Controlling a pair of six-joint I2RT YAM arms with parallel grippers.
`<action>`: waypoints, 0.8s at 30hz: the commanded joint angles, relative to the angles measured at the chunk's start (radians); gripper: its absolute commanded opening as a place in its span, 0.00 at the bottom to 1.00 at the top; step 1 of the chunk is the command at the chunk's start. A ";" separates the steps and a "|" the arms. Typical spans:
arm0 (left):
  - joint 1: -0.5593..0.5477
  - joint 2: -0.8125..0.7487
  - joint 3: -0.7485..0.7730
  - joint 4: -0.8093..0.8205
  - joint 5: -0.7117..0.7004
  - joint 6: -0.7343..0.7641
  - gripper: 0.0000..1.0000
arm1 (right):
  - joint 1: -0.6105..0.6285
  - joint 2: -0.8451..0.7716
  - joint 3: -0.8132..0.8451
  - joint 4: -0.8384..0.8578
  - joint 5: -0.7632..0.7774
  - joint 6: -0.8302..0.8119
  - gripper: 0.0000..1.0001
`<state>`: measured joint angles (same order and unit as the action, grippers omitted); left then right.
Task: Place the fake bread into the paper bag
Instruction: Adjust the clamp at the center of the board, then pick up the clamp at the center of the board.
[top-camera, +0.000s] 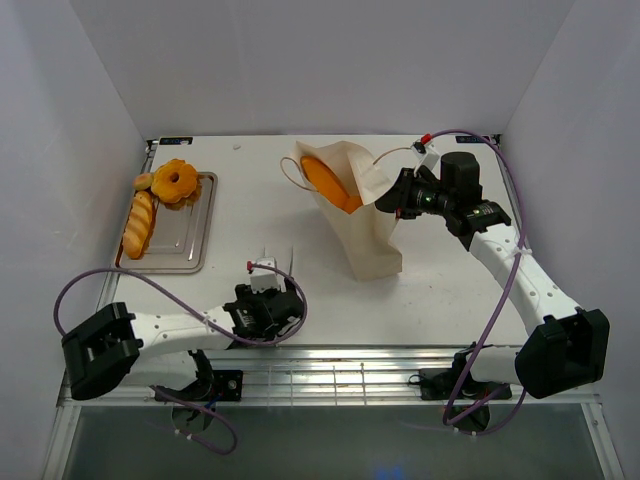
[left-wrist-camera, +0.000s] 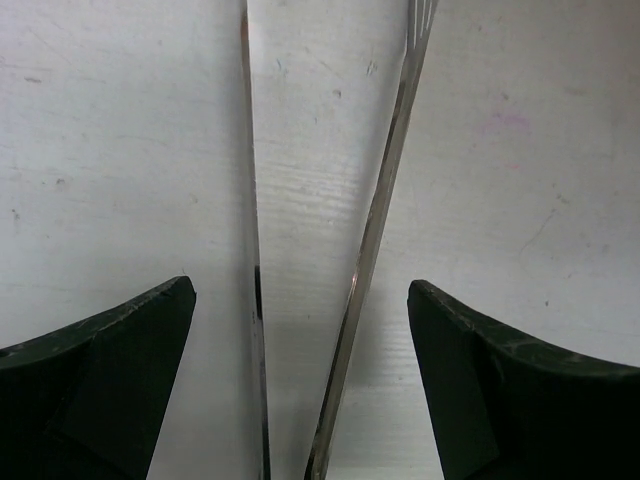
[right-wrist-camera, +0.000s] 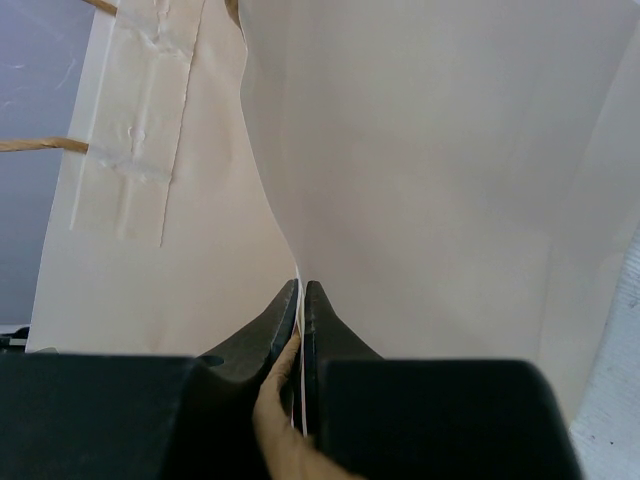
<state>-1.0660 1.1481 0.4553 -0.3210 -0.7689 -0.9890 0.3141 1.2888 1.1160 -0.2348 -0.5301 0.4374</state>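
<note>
The paper bag (top-camera: 365, 225) stands open at the table's middle, tilted, with an orange loaf of fake bread (top-camera: 330, 180) showing in its mouth. My right gripper (top-camera: 385, 203) is shut on the bag's right rim; in the right wrist view the fingers (right-wrist-camera: 301, 290) pinch the thin paper wall (right-wrist-camera: 430, 180). More fake bread lies at the far left: a doughnut (top-camera: 176, 181), a long loaf (top-camera: 140, 222) and a small roll (top-camera: 143, 181). My left gripper (top-camera: 270, 290) is low over the table, open, its fingers (left-wrist-camera: 300, 288) either side of the thin tongs (left-wrist-camera: 375, 230) without touching them.
The flat silver tray (top-camera: 195, 240) holds the loaves at the far left. The bag's cord handles (right-wrist-camera: 40, 145) hang at its rim. White walls close in the left, back and right sides.
</note>
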 joint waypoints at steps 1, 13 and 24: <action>-0.067 0.093 0.051 -0.042 -0.110 -0.094 0.98 | 0.000 -0.011 -0.012 -0.034 0.002 -0.026 0.08; -0.101 0.213 -0.016 -0.014 -0.141 -0.238 0.98 | 0.000 -0.017 -0.018 -0.035 0.007 -0.032 0.08; -0.101 0.301 -0.084 0.250 -0.148 -0.152 0.71 | 0.002 -0.014 -0.027 -0.021 0.005 -0.032 0.08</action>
<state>-1.1671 1.3762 0.3992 -0.1593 -1.0122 -1.1263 0.3141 1.2835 1.1030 -0.2276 -0.5301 0.4366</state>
